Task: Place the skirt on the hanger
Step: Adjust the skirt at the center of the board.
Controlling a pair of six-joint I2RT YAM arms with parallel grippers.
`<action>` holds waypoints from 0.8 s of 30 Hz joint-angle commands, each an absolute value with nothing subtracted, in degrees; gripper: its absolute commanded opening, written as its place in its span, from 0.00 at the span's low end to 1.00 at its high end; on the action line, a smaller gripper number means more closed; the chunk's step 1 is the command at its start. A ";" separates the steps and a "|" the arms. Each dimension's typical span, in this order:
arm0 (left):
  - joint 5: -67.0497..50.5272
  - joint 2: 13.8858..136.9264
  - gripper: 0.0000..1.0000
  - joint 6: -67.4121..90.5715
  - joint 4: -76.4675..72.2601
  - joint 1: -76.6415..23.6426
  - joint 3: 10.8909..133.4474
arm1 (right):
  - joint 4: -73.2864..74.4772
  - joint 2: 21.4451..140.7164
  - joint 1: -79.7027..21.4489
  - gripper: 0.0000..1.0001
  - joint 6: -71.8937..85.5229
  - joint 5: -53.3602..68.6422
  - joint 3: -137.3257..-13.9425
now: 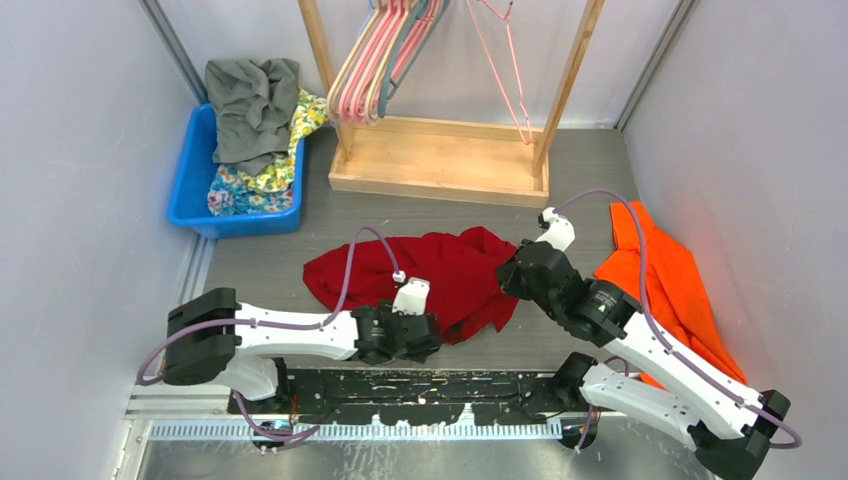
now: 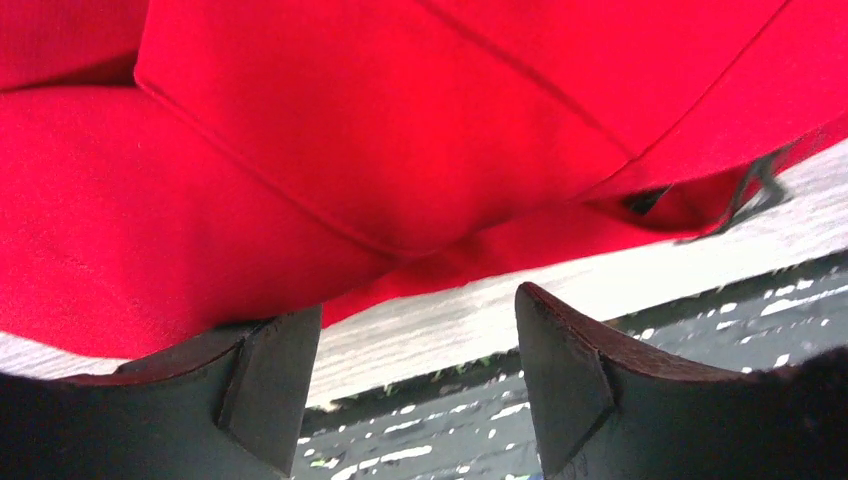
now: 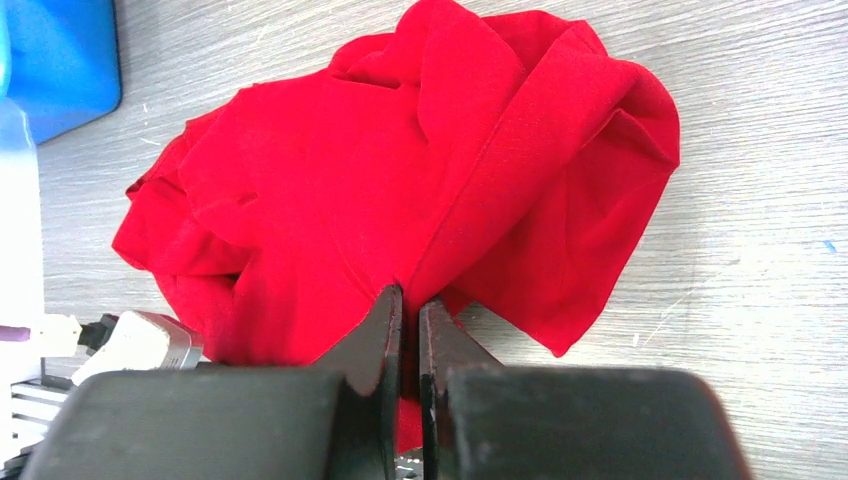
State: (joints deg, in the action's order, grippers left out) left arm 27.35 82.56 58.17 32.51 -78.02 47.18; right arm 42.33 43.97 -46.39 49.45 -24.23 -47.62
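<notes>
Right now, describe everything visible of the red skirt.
The skirt is plain bright red woven-looking cloth with stitched seams, crumpled in a loose heap. It lies on the grey table in front of the wooden rack, not on any of its hangers. The right gripper is shut on a fold at its right edge; the open left gripper sits at its near edge, one finger against the cloth.

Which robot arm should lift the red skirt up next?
Right. The right gripper is pinched shut on the red skirt; the left gripper is open at its edge, gripping nothing.
</notes>
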 commanded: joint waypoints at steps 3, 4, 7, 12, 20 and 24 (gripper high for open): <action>39.42 86.27 0.72 60.97 29.88 -78.31 51.41 | 41.48 40.54 -46.15 0.01 49.48 -25.00 -46.87; 40.16 86.90 0.72 61.11 29.57 -78.33 51.51 | 41.49 40.32 -46.14 0.01 49.48 -24.97 -46.57; 40.89 89.81 0.74 59.62 28.19 -78.31 52.19 | 41.25 40.21 -46.16 0.01 49.57 -24.51 -45.78; 41.04 96.43 0.79 57.35 25.84 -78.17 53.39 | 40.66 40.60 -46.14 0.01 49.49 -24.08 -45.09; 40.73 91.96 0.11 58.13 24.68 -75.77 48.18 | 41.40 41.15 -45.52 0.01 48.42 -24.54 -45.40; 40.53 81.69 0.00 56.22 30.51 -72.73 47.38 | 41.29 42.96 -43.88 0.01 47.00 -23.93 -46.71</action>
